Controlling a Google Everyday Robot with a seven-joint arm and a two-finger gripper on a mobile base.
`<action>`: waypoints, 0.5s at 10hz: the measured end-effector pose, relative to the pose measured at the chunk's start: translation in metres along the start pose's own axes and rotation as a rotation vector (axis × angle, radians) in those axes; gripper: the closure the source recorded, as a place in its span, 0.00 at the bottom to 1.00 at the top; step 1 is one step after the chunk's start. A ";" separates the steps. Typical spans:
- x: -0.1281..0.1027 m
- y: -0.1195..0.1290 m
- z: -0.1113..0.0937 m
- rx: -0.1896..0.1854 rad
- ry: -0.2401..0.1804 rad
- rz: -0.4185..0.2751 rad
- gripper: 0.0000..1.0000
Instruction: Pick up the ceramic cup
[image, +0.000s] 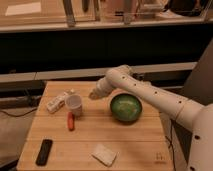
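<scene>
The ceramic cup (74, 104) is a small plain white tapered cup standing upright on the left half of the wooden table (135, 142). My white arm reaches in from the right over the green bowl (125, 107). My gripper (93, 95) is at the arm's end, just right of the cup and a little behind it, well above the table. It is apart from the cup.
A white box (57, 101) lies behind and left of the cup. A red object (71, 121) lies in front of the cup. A black remote (44, 151) is at the front left. A flat white packet (104, 154) lies at the front centre.
</scene>
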 end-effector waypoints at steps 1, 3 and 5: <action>0.000 0.000 0.001 0.002 -0.008 0.001 0.95; -0.001 -0.001 0.000 0.005 -0.017 0.000 0.82; -0.001 -0.002 -0.001 0.014 -0.027 -0.003 0.60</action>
